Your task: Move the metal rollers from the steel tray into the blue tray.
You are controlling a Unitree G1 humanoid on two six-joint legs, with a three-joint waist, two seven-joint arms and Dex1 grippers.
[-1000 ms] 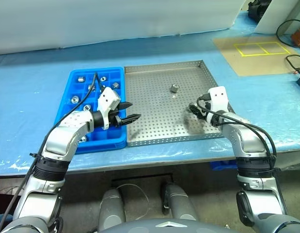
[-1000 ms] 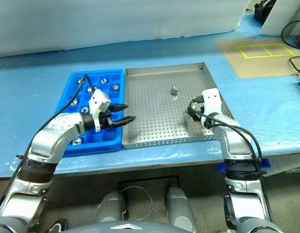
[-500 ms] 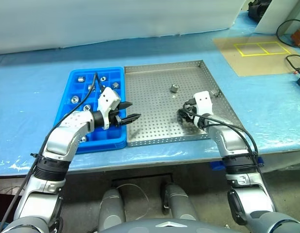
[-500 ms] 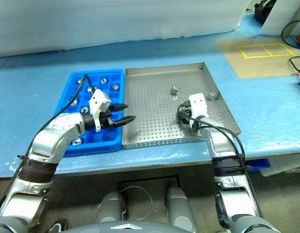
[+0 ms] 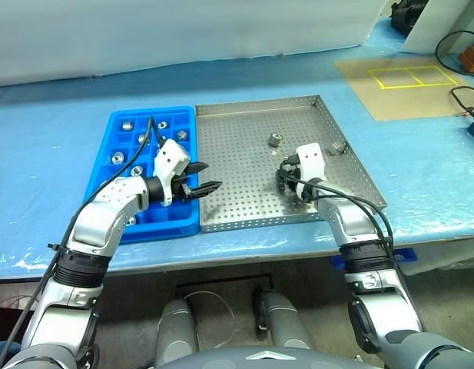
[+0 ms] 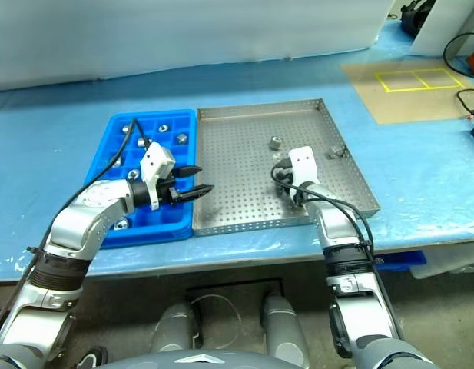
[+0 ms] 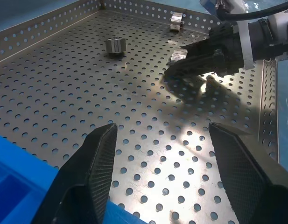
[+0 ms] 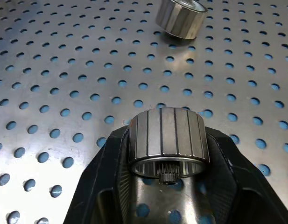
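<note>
Two rollers (image 5: pixel 274 140) lay loose in the steel tray (image 5: pixel 244 192) while the right tool (image 8: pixel 167 154) gripped a third roller (image 8: pixel 168 140); the left tool (image 5: pixel 210 187) hung open beside the blue tray (image 5: pixel 114 123).

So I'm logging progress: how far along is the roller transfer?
Several metal rollers already sit in the blue tray. The right gripper has its fingers around one roller on the steel tray. Two loose rollers remain there. The left gripper hangs open, empty.

Workshop: covered bench (image 5: pixel 52 146), perforated parts tray (image 5: pixel 244 207).
</note>
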